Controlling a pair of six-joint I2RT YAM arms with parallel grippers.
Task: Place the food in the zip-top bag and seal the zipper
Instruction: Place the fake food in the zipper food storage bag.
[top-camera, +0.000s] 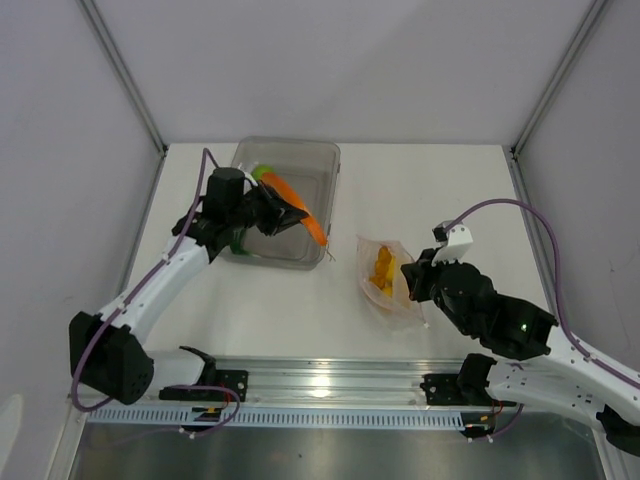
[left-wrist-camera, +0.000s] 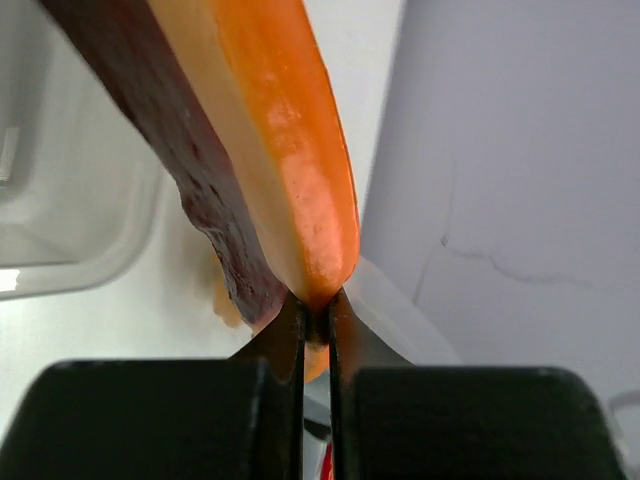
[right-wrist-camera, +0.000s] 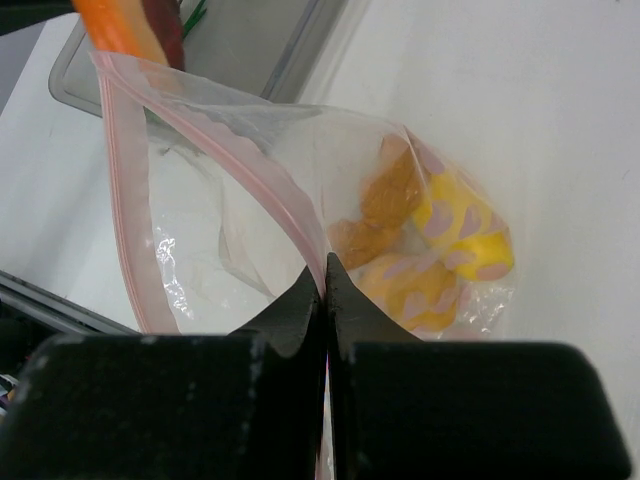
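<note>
Over the bin (top-camera: 300, 160), in the top view, the left hand (top-camera: 290, 214) is clamped on the slice (top-camera: 308, 222), held above the bin's right side. The bag (top-camera: 383, 272) is held up over the tabletop (top-camera: 440, 190), with the right hand (top-camera: 410, 278) at its edge.

Left wrist: fingers (left-wrist-camera: 280, 338) pinch the slice's end.

Right wrist: fingers (right-wrist-camera: 295, 315) are pressed together on the zipper (right-wrist-camera: 290, 215). The open bag holds yellow and orange food (right-wrist-camera: 440, 240).

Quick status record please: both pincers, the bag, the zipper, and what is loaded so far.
left pincer: shut on the long slice, held above the bin
right pincer: shut on the mouth edge of the bag
zipper: unsealed, mouth open
in bag: yellow piece, orange piece
in bin: green piece
</note>
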